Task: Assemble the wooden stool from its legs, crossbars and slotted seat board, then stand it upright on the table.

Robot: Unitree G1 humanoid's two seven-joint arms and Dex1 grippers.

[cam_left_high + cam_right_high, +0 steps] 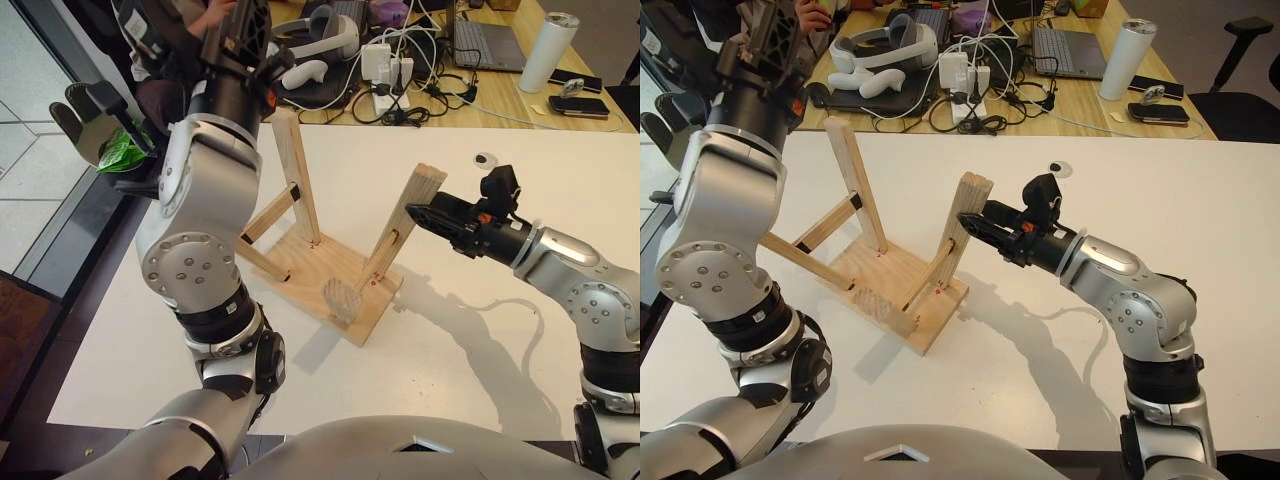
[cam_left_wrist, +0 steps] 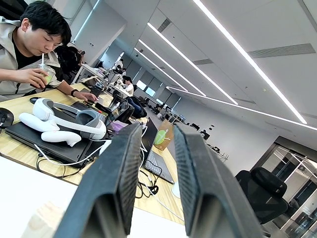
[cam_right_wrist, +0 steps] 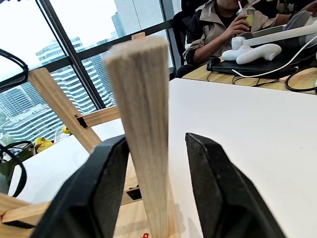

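Seat board [image 1: 890, 275] lying flat on the white worktop [image 1: 1160, 200], with four legs rising from it. The far leg [image 1: 855, 180] leans and carries a crossbar [image 1: 827, 225] jutting toward my left arm; another leg rises by the board's left edge. My right tool [image 1: 966, 222] has its tip at the upper part of the near leg [image 1: 956, 248]. My left tool [image 1: 762, 30] is held high, apart from the wood. Behind: a desk [image 1: 1200, 125] with headset [image 1: 885, 45], laptop [image 1: 1070, 50] and tumbler [image 1: 1122, 60].

Left gripper [image 2: 157, 133] raised, jaws parted; right gripper [image 1: 968, 222] outstretched, jaws parted.
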